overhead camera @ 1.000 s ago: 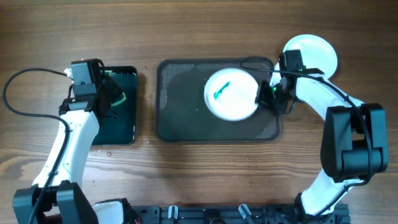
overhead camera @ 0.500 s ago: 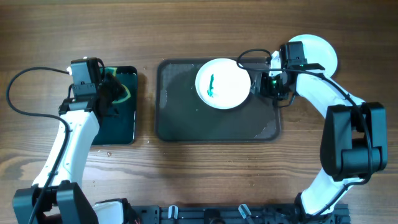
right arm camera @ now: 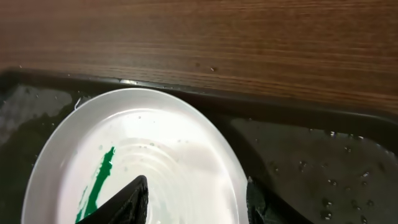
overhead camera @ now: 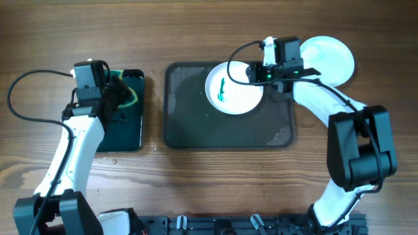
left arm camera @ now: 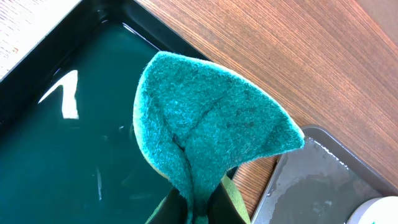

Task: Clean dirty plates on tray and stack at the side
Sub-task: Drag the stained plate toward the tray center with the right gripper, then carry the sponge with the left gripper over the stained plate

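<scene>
A white plate [overhead camera: 234,88] with a green smear lies in the upper middle of the dark grey tray [overhead camera: 183,124]. My right gripper [overhead camera: 258,74] is open at the plate's right rim. In the right wrist view one finger is over the plate [right arm camera: 137,149] and the other over the wet tray [right arm camera: 323,155], with the gripper [right arm camera: 194,186] astride the rim. Another white plate [overhead camera: 330,59] lies on the table beyond the tray's right top corner, partly under my right arm. My left gripper [left arm camera: 199,208] is shut on a green cloth [left arm camera: 205,124]. No pale blue plate can be told apart.
A smaller glossy black tray [overhead camera: 121,121] lies left of the grey tray; my left gripper [overhead camera: 121,98] and the cloth hang over its right side [left arm camera: 62,137]. Cables run from both wrists. Crumbs lie on the wood below the black tray.
The smeared plate moved up and left on the tray. My right gripper then shifted up-left along its rim and turned. The left arm has not moved.
</scene>
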